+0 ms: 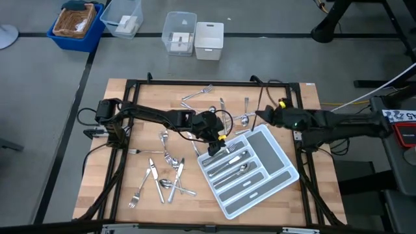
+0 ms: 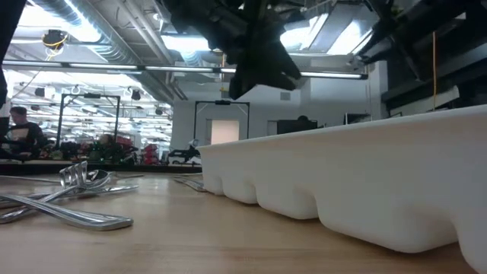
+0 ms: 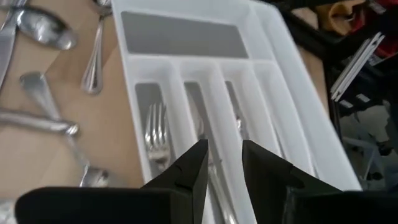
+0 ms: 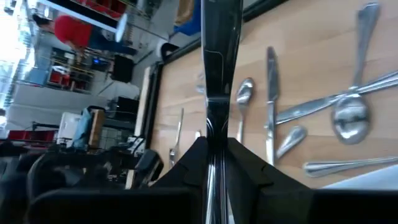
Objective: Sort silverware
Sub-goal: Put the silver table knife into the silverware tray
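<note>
The left claw (image 3: 224,163) hangs over the light grey compartmented tray (image 1: 281,170), its two dark fingers parted with nothing between them, above the long slots where a fork (image 3: 157,134) and other pieces already lie. The right claw (image 4: 216,152) is at the far right part of the worktop (image 1: 130,110), just beyond the tray's far corner, clamped on a slim shiny utensil handle (image 4: 219,56) that stands up between its fingers; which kind of piece it is cannot be told.

No brand or writing can be read on the tray or the cutlery.

The silverware (image 1: 162,175) is polished silver-coloured metal, slender and mirror-bright. Most lies loose on the wooden worktop left of the tray: forks, spoons and knives crossing one another. More is scattered along the far edge, where the right wrist view shows a table knife (image 4: 270,93) and a spoon (image 4: 244,99) side by side.

Beyond the worktop stand clear plastic boxes (image 1: 179,32) and a blue bin (image 1: 77,25).
</note>
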Tool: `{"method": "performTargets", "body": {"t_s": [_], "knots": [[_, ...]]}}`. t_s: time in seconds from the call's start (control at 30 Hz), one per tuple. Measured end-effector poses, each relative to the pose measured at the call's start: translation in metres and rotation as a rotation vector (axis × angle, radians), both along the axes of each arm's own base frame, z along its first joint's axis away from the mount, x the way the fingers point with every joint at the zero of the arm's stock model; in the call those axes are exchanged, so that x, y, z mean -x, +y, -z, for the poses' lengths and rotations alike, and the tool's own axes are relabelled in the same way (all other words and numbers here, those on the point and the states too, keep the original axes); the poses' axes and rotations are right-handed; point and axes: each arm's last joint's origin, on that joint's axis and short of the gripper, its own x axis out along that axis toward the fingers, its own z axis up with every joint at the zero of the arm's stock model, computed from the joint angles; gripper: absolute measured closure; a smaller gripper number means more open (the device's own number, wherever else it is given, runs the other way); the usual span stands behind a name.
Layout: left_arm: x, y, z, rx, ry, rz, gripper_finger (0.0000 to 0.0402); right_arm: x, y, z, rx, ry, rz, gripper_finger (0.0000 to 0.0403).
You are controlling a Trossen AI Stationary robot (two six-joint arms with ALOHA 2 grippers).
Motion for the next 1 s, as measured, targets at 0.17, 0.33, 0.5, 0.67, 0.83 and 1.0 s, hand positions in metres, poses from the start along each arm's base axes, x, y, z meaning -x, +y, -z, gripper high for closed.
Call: {"method": "performTargets", "body": {"t_s": [0.17, 0.33, 0.5, 0.67, 0.83, 1.0], "knots": [[0.007, 0.002, 0.003, -0.010, 0.073, -0.002, 0.0314, -0.013, 0.034, 0.005, 0.010, -0.053, 0.006, 0.0361], [0.011, 0.001, 0.007, -0.016, 0.130, 0.005, 0.0314, -0.023, 0.080, 0.015, 0.020, -0.163, 0.054, 0.0361], [0.011, 0.001, 0.007, -0.026, 0.133, 0.012, 0.0314, -0.038, 0.125, 0.030, 0.037, -0.326, 0.136, 0.0361], [0.011, 0.002, 0.007, -0.029, 0.131, 0.007, 0.0314, -0.058, 0.160, 0.055, 0.007, -0.436, 0.192, 0.0361], [0.011, 0.002, 0.007, -0.029, 0.133, 0.007, 0.0314, -0.074, 0.189, 0.082, -0.036, -0.529, 0.260, 0.0361], [0.011, 0.002, 0.007, -0.024, 0.134, 0.002, 0.0314, -0.090, 0.220, 0.091, -0.070, -0.581, 0.299, 0.0361]]}}
